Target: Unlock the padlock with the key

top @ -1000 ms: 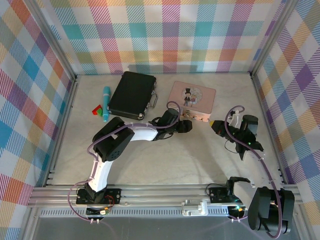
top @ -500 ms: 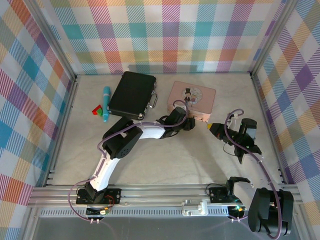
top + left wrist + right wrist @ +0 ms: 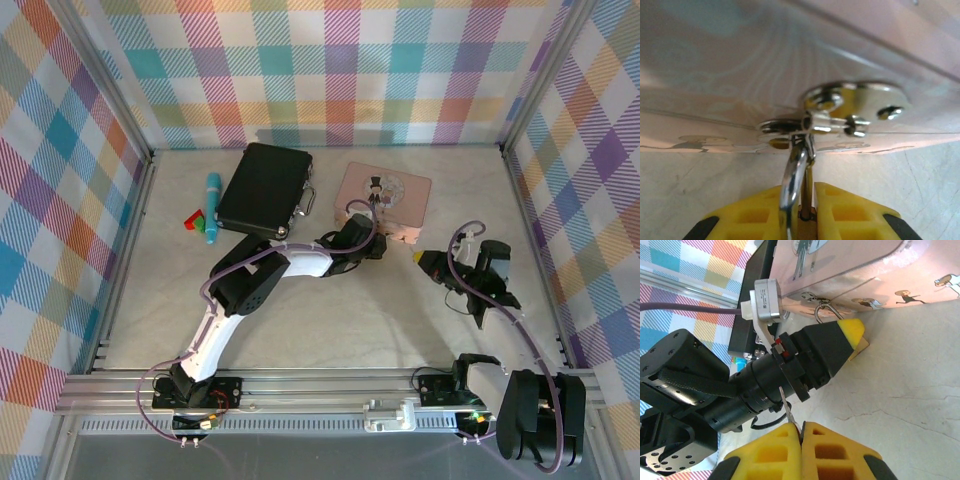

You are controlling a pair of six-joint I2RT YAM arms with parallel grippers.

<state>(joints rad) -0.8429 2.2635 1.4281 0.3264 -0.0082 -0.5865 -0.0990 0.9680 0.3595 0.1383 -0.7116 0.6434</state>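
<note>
The padlock (image 3: 794,182) hangs by its silvery shackle from the hasp (image 3: 855,102) on the pink tin's front wall (image 3: 740,75). My left gripper (image 3: 807,212) is shut on its small brass body, with a yellow finger (image 3: 755,217) on each side. In the top view the left gripper (image 3: 383,241) is at the tin's (image 3: 390,190) near edge. My right gripper (image 3: 801,432) is shut on the key (image 3: 786,409), whose thin blade sticks out towards the left arm. It hovers to the right (image 3: 420,257), a short gap from the padlock (image 3: 824,313).
A black case (image 3: 262,188) lies left of the tin, with a teal pen (image 3: 212,208) and a small red and green piece (image 3: 195,218) beside it. Checked walls ring the table. Bare tabletop (image 3: 340,320) lies in front of both grippers.
My left gripper has moved up to the tin's hasp and closed on the padlock body. The right gripper has drifted slightly left towards it, still holding the key.
</note>
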